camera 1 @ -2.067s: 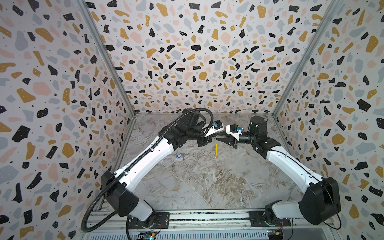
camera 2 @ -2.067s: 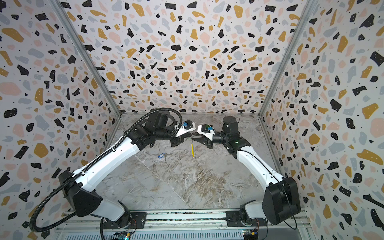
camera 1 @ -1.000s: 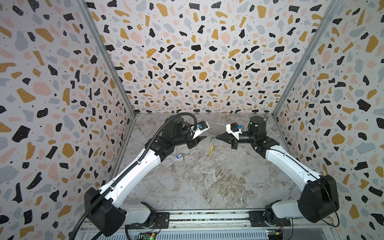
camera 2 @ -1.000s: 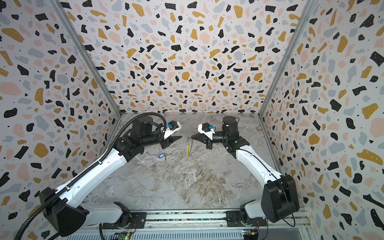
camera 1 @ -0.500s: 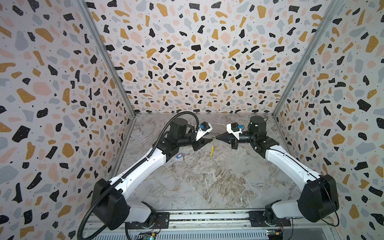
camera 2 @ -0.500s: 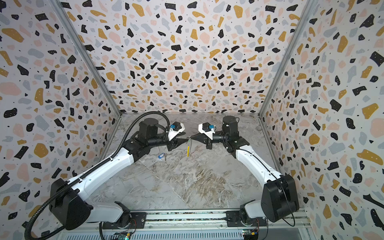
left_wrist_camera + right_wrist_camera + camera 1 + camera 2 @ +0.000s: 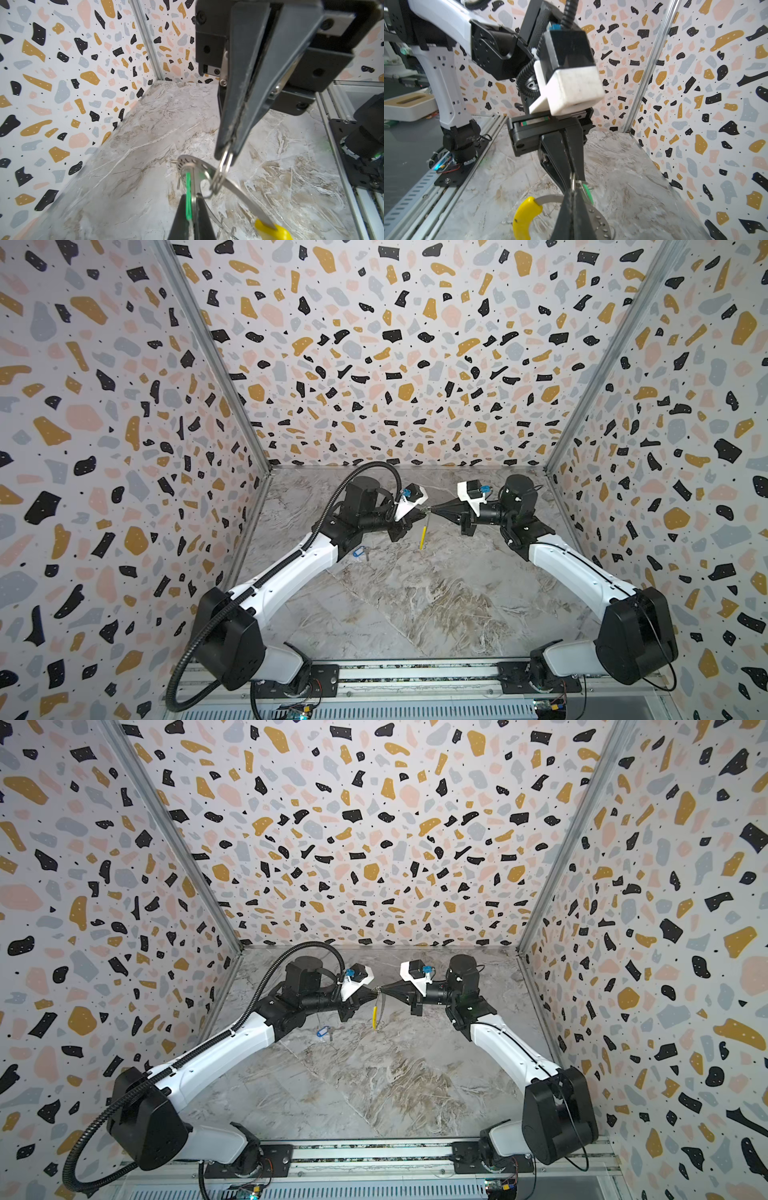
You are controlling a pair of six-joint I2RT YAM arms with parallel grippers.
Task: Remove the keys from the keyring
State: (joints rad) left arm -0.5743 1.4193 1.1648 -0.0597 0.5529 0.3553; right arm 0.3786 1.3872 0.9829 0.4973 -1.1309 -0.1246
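The keyring is held above the table toward 12 o'clock. It is seen edge-on in a top view, long axis running 12 to 6 o'clock, yellow sleeve at the 6 o'clock end. The left tool is clamped on the green-tagged key, the right tool on a small split ring. The blue-tagged key lies off the ring at 8 o'clock. Removal of the second key is judged in hand; a steady parting pull is called for.

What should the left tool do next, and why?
Probably ease the left tool away from the right tool: it is shut on the green-tagged key, while the right tool clamps the split ring looped on the keyring. The blue-tagged key is already off.
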